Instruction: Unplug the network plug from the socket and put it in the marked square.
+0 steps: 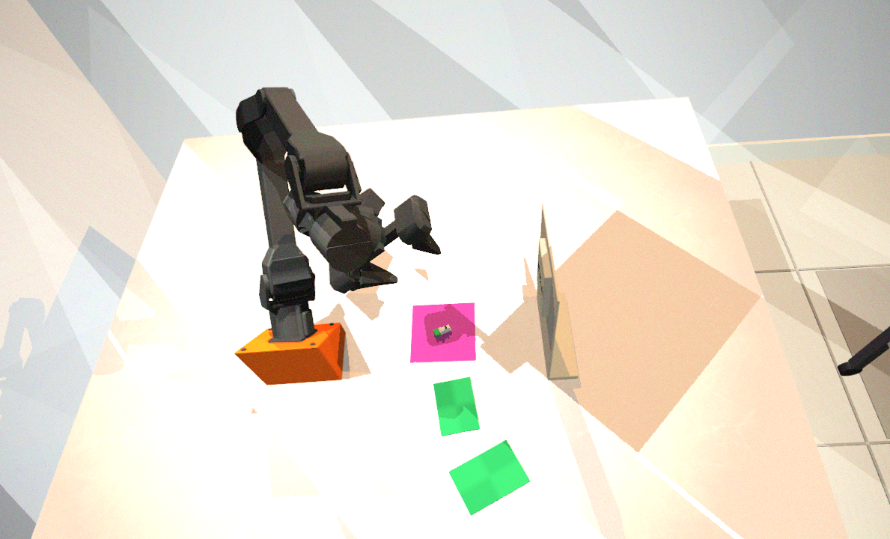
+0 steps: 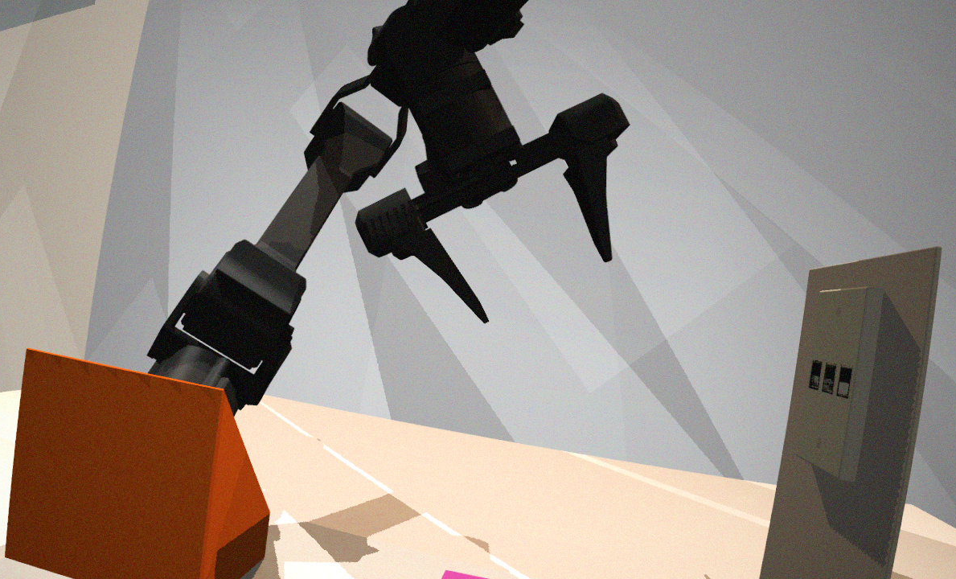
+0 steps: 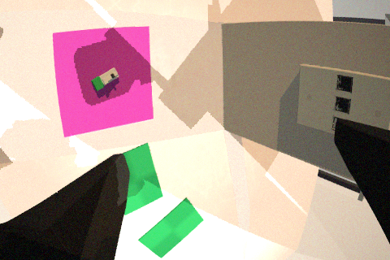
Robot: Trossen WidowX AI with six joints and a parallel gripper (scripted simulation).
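The plug (image 1: pixel 442 331) (image 3: pixel 105 80), small with a green end and a pale end, lies on the table inside the magenta marked square (image 1: pixel 423 352) (image 3: pixel 62 49), near its middle. A corner of the square shows at the bottom edge in the exterior view. My gripper (image 1: pixel 418 266) (image 2: pixel 547 290) (image 3: pixel 235 149) is wide open with nothing between its fingers. It hangs high above the table, apart from the plug and from the panel. The upright panel (image 2: pixel 790 525) (image 3: pixel 252 69) bears a pale socket plate (image 2: pixel 837 323) (image 3: pixel 317 85) with three dark openings and no plug in them.
Two green rectangles lie on the table, one (image 1: pixel 456 395) (image 3: pixel 138 171) beside the marked square and one (image 1: pixel 489 477) (image 3: pixel 171 227) farther off. The orange arm base (image 1: pixel 300 365) (image 2: pixel 113 461) stands on the side of the square opposite the panel.
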